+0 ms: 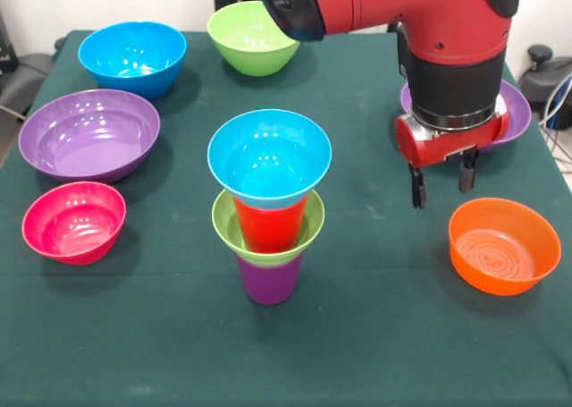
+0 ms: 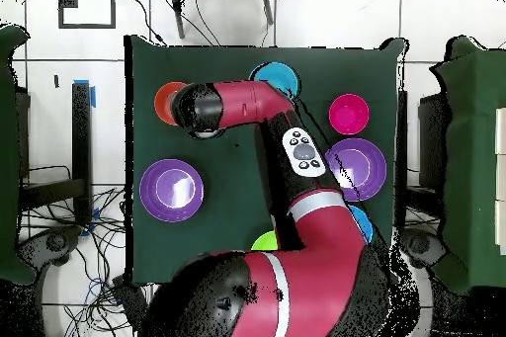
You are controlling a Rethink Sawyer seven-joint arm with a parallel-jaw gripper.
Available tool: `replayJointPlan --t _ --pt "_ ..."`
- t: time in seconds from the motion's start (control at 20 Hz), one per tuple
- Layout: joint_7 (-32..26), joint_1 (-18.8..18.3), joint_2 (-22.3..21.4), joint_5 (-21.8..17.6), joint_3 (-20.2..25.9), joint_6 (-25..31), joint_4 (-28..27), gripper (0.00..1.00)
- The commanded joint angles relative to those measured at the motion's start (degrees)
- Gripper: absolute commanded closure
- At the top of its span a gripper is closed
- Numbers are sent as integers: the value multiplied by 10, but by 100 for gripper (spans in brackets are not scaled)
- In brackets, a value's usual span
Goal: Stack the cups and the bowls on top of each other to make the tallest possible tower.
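Observation:
The tower stands mid-table: a purple cup (image 1: pixel 268 282) at the bottom, a small lime green bowl (image 1: pixel 225 225) on it, a red cup (image 1: pixel 268 226) in that, and a small blue bowl (image 1: pixel 268 156) on top. From overhead the blue bowl (image 2: pixel 277 78) shows beside the arm. My gripper (image 1: pixel 442 185) hangs to the right of the tower, open and empty, fingers down a hand's width above the cloth. It is between an orange bowl (image 1: pixel 503 246) in front and a purple bowl (image 1: pixel 517 112) behind.
A large blue bowl (image 1: pixel 132 58) and a lime green bowl (image 1: pixel 253 36) stand at the far side. A wide purple bowl (image 1: pixel 89 134) and a pink bowl (image 1: pixel 73 221) stand at the left. The arm (image 2: pixel 267 155) covers part of the table from overhead.

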Motion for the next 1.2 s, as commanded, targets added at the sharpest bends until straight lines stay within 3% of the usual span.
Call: replayJointPlan --t 0.05,1.2 --pt "71 13 41 0 -17 -38 -34 0" --pt "78 27 62 16 -14 -11 -88 0"
